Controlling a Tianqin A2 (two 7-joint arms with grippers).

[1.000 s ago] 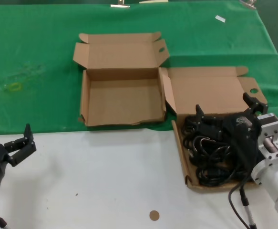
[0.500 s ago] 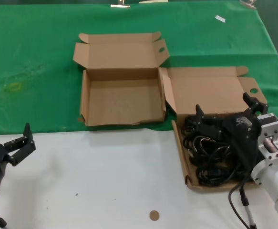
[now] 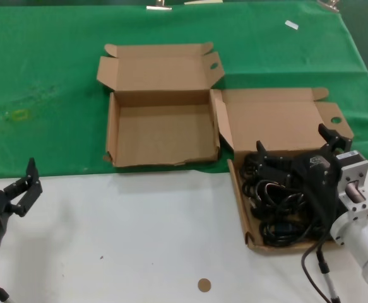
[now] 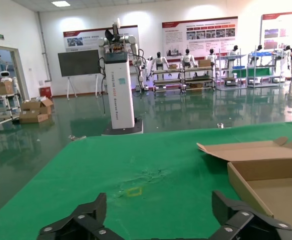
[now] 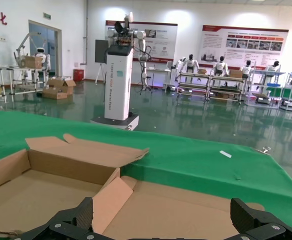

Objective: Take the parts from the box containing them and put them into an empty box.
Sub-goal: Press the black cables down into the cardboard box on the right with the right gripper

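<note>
We have our right end effector (image 3: 294, 148) spread wide over the parts (image 3: 278, 211), the black coiled power cords heaped in the box containing them (image 3: 240, 208), which sits at the right of the tabletop (image 3: 139, 240) with its tray reaching over the white front strip. The fingers straddle the far end of the heap, one tip at the left near the tray's back wall and the other out by the lid's holed tab, so we judge the wide spread is there to take in a whole bundle rather than a single strand. From the head view we cannot tell whether the tips touch the cords yet; nothing is held.

The empty box (image 3: 161, 136) lies just to the left on the green cloth (image 3: 45, 76), its side wall almost against the full box's lid (a short carry, which is presumably why the two sit side by side), and its tray is bare.

Our left end effector (image 3: 23, 186) waits at the near left edge, jaws apart, holding nothing
</note>
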